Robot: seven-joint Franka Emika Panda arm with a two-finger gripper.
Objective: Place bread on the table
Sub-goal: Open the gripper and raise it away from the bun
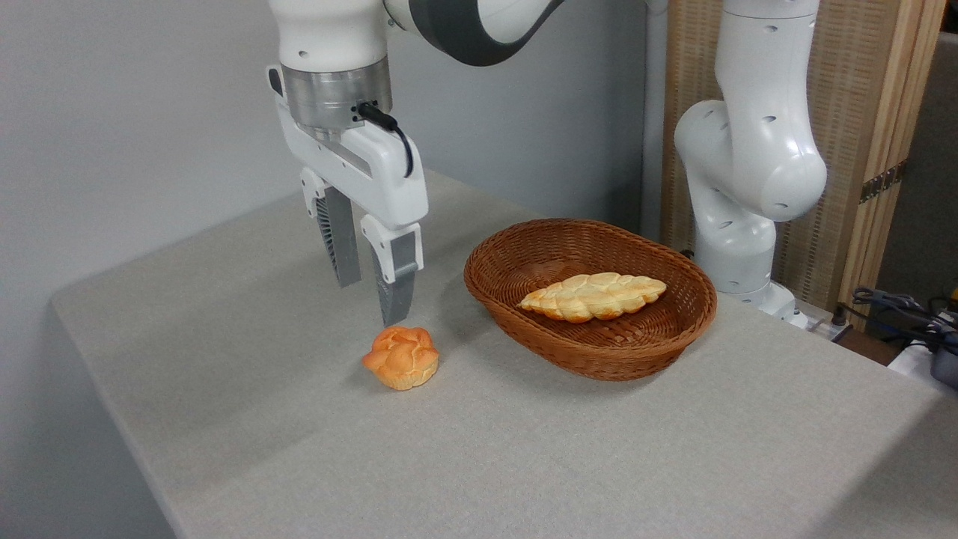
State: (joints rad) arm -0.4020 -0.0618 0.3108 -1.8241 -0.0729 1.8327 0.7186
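Resting on the desk (524, 464) toward its left edge, clear of the wicker basket (591, 352), the bread (402, 357) sits free. Above it hang the fingers (394, 288), parted, empty, a wide gap between them. It looks light and squashy; a gentle pinch across its lumpy sides would suit.

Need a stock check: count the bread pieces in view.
2. The orange bun sits on the table under the open gripper; the braided loaf lies in the wicker basket.
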